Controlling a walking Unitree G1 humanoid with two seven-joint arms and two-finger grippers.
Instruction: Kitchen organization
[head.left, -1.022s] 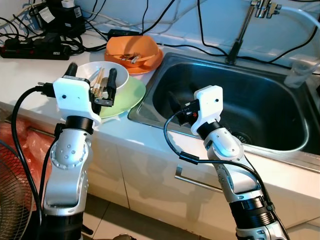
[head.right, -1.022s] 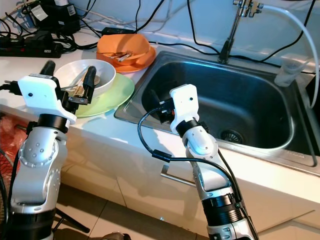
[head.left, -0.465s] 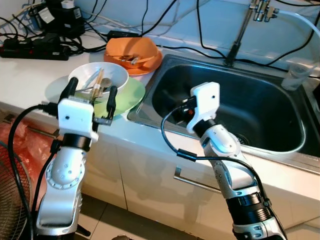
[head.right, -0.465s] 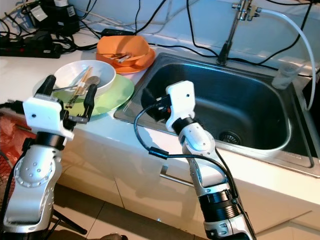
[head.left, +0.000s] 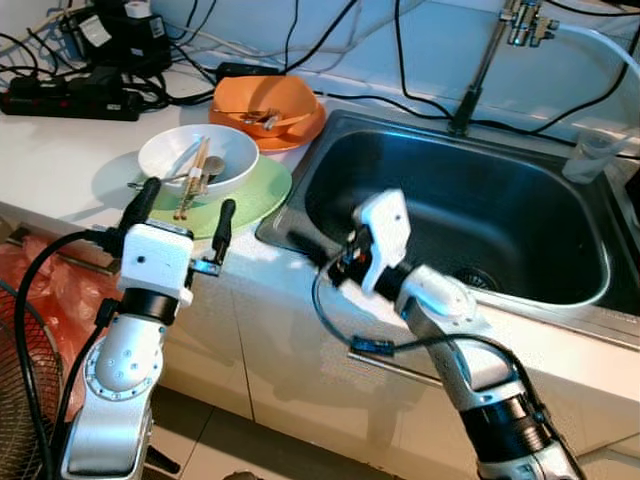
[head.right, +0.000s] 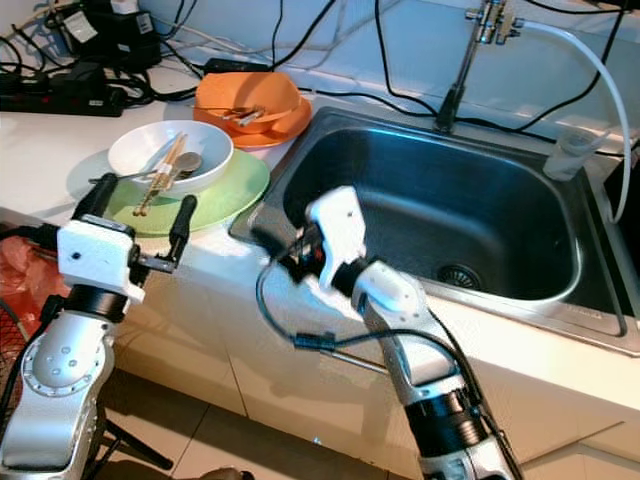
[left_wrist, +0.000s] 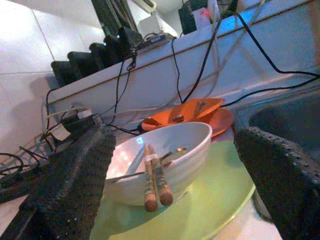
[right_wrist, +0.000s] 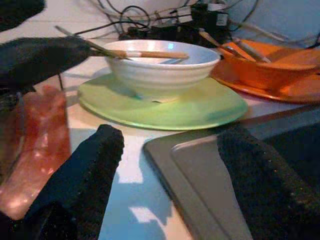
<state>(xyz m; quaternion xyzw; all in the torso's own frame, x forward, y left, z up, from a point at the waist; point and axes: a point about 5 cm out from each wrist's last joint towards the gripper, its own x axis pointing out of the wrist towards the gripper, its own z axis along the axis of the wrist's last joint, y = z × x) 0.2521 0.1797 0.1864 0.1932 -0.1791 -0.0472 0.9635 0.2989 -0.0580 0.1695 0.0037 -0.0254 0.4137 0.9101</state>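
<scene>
A white bowl (head.left: 198, 155) with wooden chopsticks (head.left: 193, 178) and a spoon in it sits on a light green plate (head.left: 257, 196) on the counter, left of the sink (head.left: 480, 200). Behind them an orange bowl (head.left: 265, 98) with cutlery rests on an orange plate. My left gripper (head.left: 189, 198) hovers open at the counter's front edge, just short of the green plate, facing the bowl (left_wrist: 165, 150). Over the sink's front left corner my right gripper (head.left: 315, 255) is open, pointing left toward the plate (right_wrist: 200, 107), with nothing between its fingers.
Power strips and cables (head.left: 70, 100) crowd the back left of the counter. A faucet (head.left: 480, 70) stands behind the sink, and a clear plastic cup (head.left: 592, 150) sits at its far right. Below the counter are a fan (head.left: 20, 400) and a red bag (head.left: 50, 280).
My left gripper has drawn back from over the bowl and dropped to the counter's front edge. My right gripper has swung left out of the sink to its front left corner.
</scene>
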